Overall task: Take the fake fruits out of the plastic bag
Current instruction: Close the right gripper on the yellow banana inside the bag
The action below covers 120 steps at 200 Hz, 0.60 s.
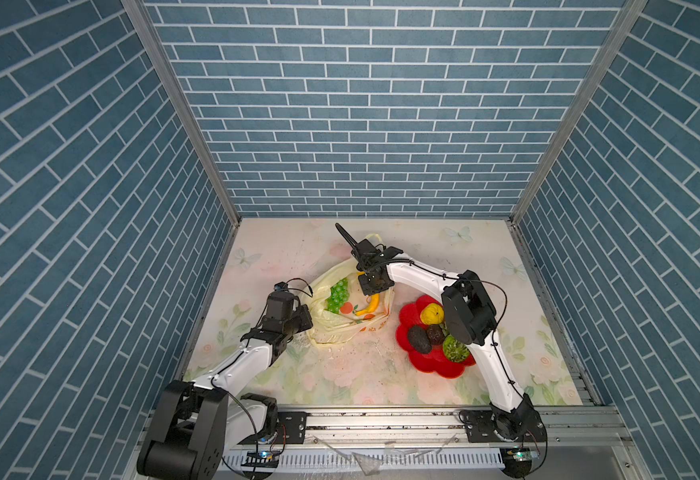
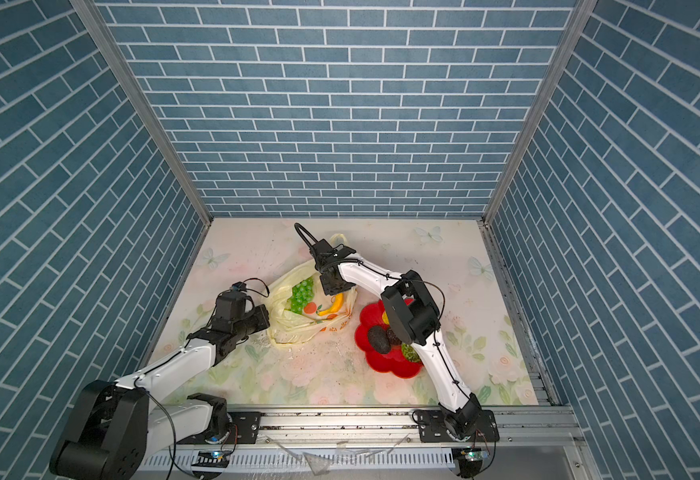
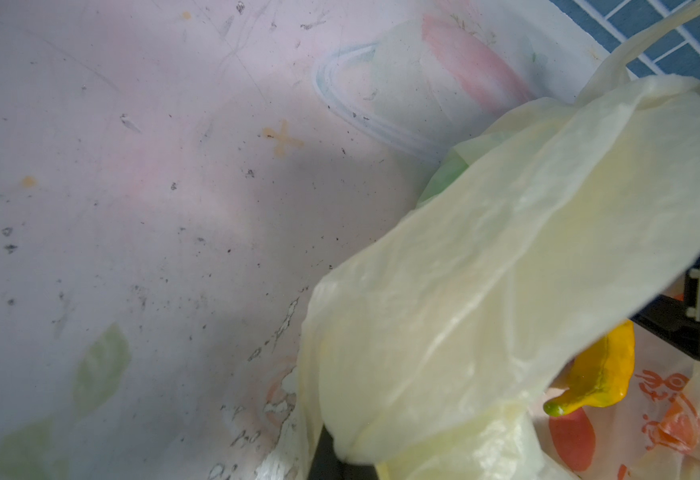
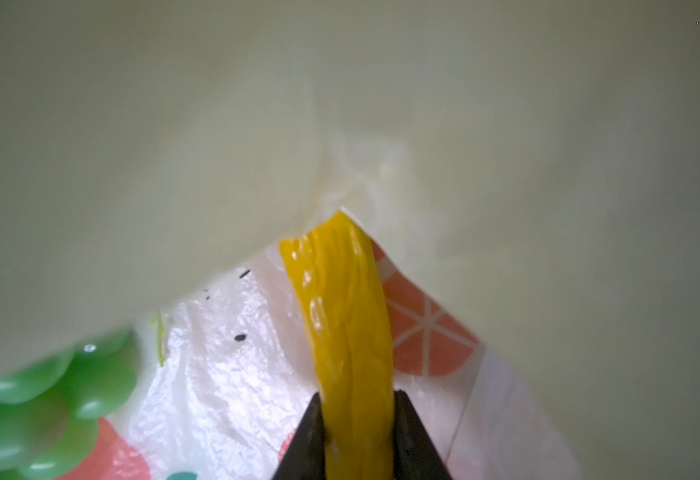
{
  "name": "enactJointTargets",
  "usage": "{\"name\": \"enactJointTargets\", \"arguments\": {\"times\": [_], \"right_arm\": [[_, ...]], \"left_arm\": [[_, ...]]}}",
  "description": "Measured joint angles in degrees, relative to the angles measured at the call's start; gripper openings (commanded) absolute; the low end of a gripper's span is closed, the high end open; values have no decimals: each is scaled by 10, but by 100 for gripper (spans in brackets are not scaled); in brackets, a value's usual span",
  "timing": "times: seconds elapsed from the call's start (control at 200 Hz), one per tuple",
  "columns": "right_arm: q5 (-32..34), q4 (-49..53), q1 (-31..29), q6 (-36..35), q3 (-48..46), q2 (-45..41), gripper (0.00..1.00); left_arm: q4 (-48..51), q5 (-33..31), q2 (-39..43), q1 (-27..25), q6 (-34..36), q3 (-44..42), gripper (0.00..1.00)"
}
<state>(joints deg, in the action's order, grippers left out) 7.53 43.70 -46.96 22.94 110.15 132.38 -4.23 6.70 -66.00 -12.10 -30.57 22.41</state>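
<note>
The cream-yellow plastic bag (image 1: 342, 330) (image 2: 298, 330) lies open on the table in both top views. Inside it lie a green grape bunch (image 1: 337, 296) (image 4: 45, 395) and a yellow banana (image 1: 372, 306) (image 3: 601, 374). My left gripper (image 1: 307, 326) (image 3: 348, 465) is shut on the bag's near-left rim and holds the film up. My right gripper (image 1: 375, 293) (image 4: 358, 415) reaches down into the bag's mouth, both fingers pressed against the sides of the banana (image 4: 348, 316). The bag's far handle (image 1: 373, 239) sticks up behind the right wrist.
A red flower-shaped plate (image 1: 435, 368) (image 2: 385, 368) stands right of the bag under the right arm. It holds a yellow lump (image 1: 431, 313), two dark brown fruits (image 1: 419, 340) and a green round one (image 1: 454, 349). Blue brick walls close three sides.
</note>
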Motion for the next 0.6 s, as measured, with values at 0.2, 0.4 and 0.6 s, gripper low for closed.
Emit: {"name": "enactJointTargets", "arguments": {"times": [0.2, 0.4, 0.6], "right_arm": [[-7, 0, -1, -5, -1, -28, 25], [-17, 5, -2, -5, -7, -89, 25], [-30, 5, -3, -5, -47, -161, 25]], "left_arm": [[0, 1, -1, 0, 0, 0, 0], [0, 5, -2, 0, 0, 0, 0], [1, 5, 3, 0, 0, 0, 0]]}}
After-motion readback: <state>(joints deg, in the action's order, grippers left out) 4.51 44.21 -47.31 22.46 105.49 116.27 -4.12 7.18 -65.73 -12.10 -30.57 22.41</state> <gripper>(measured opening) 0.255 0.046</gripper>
